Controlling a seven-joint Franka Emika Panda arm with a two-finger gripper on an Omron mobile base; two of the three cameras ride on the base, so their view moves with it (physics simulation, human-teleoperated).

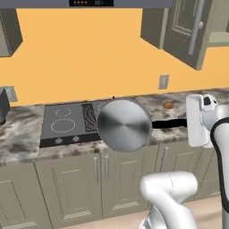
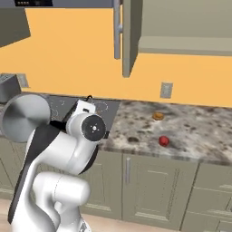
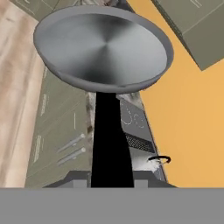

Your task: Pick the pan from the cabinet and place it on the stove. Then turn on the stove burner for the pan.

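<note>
Left base view shows the hand [image 1: 190,121] clamped on the pan [image 1: 124,125] handle, pan tipped over the stove [image 1: 67,121]; level it, then lower onto a burner ring.

Orange wall [image 1: 89,53] behind, with a grey outlet [image 1: 163,82] at 2 o'clock. Speckled stone counter [image 2: 190,131] over grey-beige lower cabinets [image 1: 67,188].

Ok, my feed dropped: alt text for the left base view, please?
The gripper holds the pan by its black handle, carried in the air over the right half of the stove. Upper right, the cabinet door stands open; a small orange item sits on the counter.
</note>
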